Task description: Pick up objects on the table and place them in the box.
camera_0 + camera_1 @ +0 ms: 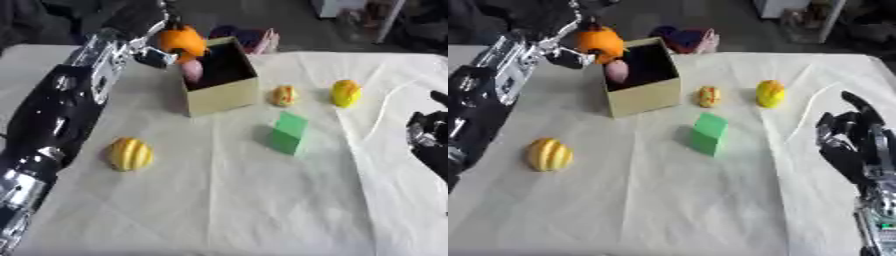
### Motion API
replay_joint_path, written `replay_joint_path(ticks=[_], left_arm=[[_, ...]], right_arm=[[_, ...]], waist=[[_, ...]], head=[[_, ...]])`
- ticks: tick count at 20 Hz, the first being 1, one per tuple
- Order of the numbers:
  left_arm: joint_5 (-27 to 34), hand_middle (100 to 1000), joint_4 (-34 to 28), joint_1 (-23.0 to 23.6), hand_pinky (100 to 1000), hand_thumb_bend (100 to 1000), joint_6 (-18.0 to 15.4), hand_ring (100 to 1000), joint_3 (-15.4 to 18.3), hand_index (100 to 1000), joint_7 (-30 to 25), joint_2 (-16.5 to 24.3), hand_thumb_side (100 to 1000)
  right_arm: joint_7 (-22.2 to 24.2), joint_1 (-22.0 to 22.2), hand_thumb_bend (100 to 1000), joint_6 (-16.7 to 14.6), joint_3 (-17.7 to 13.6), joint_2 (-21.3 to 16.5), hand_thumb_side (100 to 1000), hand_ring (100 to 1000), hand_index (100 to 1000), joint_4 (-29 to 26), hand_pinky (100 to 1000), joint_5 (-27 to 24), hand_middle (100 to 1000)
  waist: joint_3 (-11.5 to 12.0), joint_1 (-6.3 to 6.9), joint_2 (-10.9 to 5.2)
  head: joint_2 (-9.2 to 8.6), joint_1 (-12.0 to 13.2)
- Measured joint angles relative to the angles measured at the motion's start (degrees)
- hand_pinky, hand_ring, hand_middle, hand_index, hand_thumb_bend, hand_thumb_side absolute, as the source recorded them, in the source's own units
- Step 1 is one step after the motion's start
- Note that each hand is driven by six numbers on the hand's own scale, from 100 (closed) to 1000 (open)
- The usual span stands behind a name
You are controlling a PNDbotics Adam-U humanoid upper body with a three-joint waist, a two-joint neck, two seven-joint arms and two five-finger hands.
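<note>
Left hand (162, 42): up at the far left of the table, my arm stretched along the left side; fingers curled round an orange round fruit (182, 41), holding it in the air.
Orange fruit: above the near-left rim of the box (223, 95), partly over the opening; whether it touches the rim I cannot tell.
Box: tan cardboard, open at the top, dark inside, standing on the white tablecloth (227, 200) at the far middle-left.
Pink thing (192, 70): rounded, showing at the box's left inner corner just under the orange fruit; inside or leaning on the wall, cannot tell.
Right hand (857, 142): idle by the right edge of the table, palm roughly toward the middle, fingers up and relaxed, a little apart, holding nothing.
Yellow ribbed fruit (129, 154): lying on the cloth at the near left, beside my left forearm, well apart from the box.
Green block (289, 133): flat on the cloth, near the middle, in front and to the right of the box.
Small yellow-red thing (283, 95): just right of the box, apart from it.
Yellow fruit (346, 93): right of the small one, near it, not touching.
Beyond the box: dark and pink items (254, 39) off the table's far edge; cannot make out what.
</note>
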Motion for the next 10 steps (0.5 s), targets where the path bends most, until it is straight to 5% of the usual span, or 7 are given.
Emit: replay_joint_path(ticks=[1, 2, 7, 10], left_arm=[[-0.51, 656, 0.37, 0.01, 760, 397, -0.37, 662, -0.2, 791, -0.59, -0.31, 174], [-1.13, 736, 0.75, 0.03, 786, 488, -0.67, 727, -0.26, 841, -1.23, -0.63, 227], [-3.68, 836, 1.36, 0.08, 823, 660, -0.89, 801, -0.25, 897, -3.91, -0.64, 543], [-3.67, 840, 1.19, 0.41, 832, 637, -0.66, 803, 0.24, 901, -5.04, -0.2, 556]], right_arm=[[0.02, -0.03, 100, 0.01, 0.0, 0.0, 177, 425, 892, 0.0, 737, 0.0, 437], [0.04, -0.03, 100, 0.03, 0.0, 0.01, 177, 425, 892, 0.0, 737, 0.0, 437], [0.05, -0.04, 100, 0.04, 0.0, 0.02, 178, 425, 891, 0.0, 737, -0.01, 437], [0.07, -0.03, 100, 0.05, 0.0, 0.04, 179, 425, 891, 0.0, 737, -0.01, 437]], waist=[[-0.16, 0.0, 0.09], [-0.21, 0.0, 0.13], [-0.22, 0.02, 0.14], [-0.12, 0.02, 0.14]], head=[[0.0, 0.03], [0.0, 0.04], [0.0, -0.01], [0.0, -0.15]])
